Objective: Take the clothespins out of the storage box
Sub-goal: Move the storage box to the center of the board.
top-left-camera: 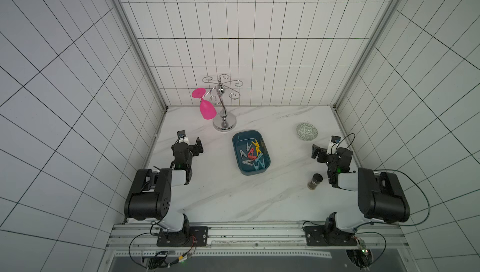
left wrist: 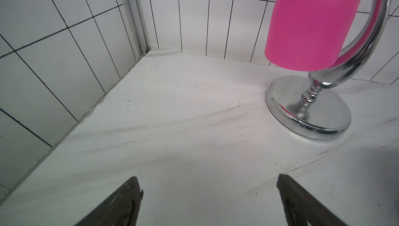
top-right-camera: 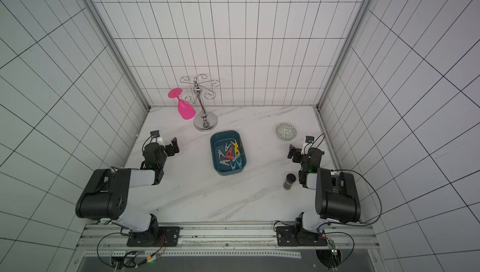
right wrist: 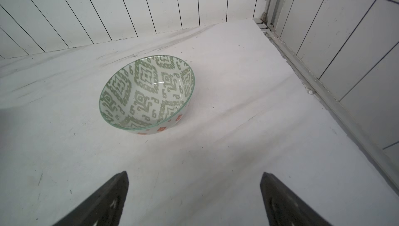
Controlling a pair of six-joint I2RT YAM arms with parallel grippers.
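- The black left pincer [left wrist: 209,178] is spread wide with nothing in it. It hangs over the white marble-patterned table [top-left-camera: 233,198], at nine o'clock from the shallow dark teal plastic storage box [top-left-camera: 242,139] and well apart from it.
- A pink plastic wine glass [top-left-camera: 207,109] hangs upside down on a chrome wire stand [top-left-camera: 224,124], at eleven o'clock from the storage box.
- The storage box lies near the table's middle. The small plastic clothespins [top-left-camera: 253,155], red, yellow, light blue and grey, lie jumbled inside it.
- A small dark-lidded jar [top-left-camera: 315,182] stands upright at four o'clock from the storage box.
- A round green-patterned bowl [top-left-camera: 307,131] sits at two o'clock.
- The black right pincer [right wrist: 194,173] is also wide apart and holds nothing. It is at three o'clock, near the bowl.
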